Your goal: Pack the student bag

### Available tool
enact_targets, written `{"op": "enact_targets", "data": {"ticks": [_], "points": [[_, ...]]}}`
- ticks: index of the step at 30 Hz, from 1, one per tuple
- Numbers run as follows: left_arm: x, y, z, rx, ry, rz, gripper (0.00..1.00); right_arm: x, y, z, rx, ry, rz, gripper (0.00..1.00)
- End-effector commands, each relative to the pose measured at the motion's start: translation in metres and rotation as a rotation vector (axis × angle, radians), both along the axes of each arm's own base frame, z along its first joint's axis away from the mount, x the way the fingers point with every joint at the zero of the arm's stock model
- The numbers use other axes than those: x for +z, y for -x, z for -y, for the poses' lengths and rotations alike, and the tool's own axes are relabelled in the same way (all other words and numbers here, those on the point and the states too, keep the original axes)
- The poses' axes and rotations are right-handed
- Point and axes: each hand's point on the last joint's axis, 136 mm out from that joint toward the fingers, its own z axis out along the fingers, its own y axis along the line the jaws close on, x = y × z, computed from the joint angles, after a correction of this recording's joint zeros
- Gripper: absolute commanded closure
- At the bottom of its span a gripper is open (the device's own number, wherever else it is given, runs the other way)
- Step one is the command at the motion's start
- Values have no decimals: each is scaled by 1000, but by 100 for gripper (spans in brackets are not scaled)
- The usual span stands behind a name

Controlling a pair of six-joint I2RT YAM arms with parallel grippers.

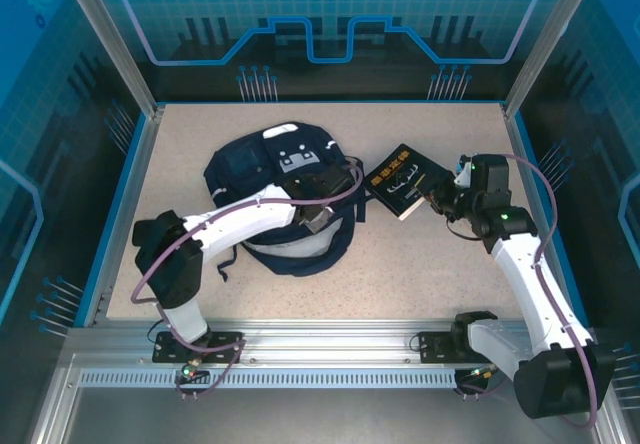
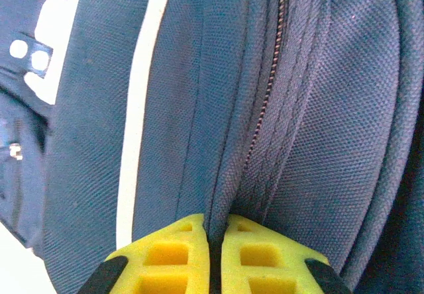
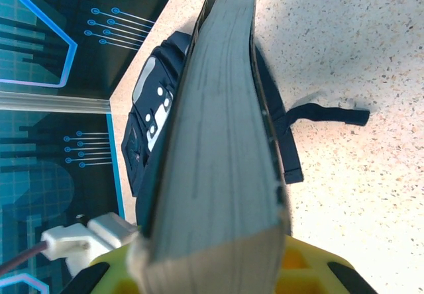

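One student bag (image 1: 250,164), one book (image 1: 405,181); left jaws pinching bag fabric, right jaws clamping book.

The left arm (image 1: 240,219) rises from its base at the near left, folds at a dark elbow on the left side, and sends its white forearm right and far toward the middle. Its left hand (image 1: 318,214) points downward, its yellow pads (image 2: 175,257) pressed together on a pinched fold of the student bag (image 2: 318,108).

The right arm (image 1: 525,274) bends at a dark elbow in the near right corner, its white link running far and slightly left. The wrist turns left, and the right hand (image 1: 442,198) clamps the edge of a book (image 3: 218,148) between its pads (image 3: 311,271).
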Motion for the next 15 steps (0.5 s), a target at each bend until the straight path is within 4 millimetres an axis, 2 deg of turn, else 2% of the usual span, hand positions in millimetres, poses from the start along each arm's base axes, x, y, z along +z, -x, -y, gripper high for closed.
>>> {"op": "enact_targets", "data": {"ticks": [1, 6, 9, 12, 13, 15], "points": [[60, -26, -5, 93, 86, 228, 100, 17, 0, 5, 7, 22, 82, 85], [106, -37, -9, 160, 185, 383, 100, 26, 3, -1, 49, 13, 122, 86], [129, -40, -5, 170, 266, 435, 100, 29, 8, -6, 88, 1, 132, 86], [143, -44, -3, 184, 308, 472, 100, 26, 14, -13, 137, -10, 119, 86], [146, -45, -2, 189, 318, 479, 100, 15, 19, -16, 158, -22, 93, 86], [151, -48, -1, 203, 335, 494, 100, 15, 23, -24, 200, -50, 93, 86]]}}
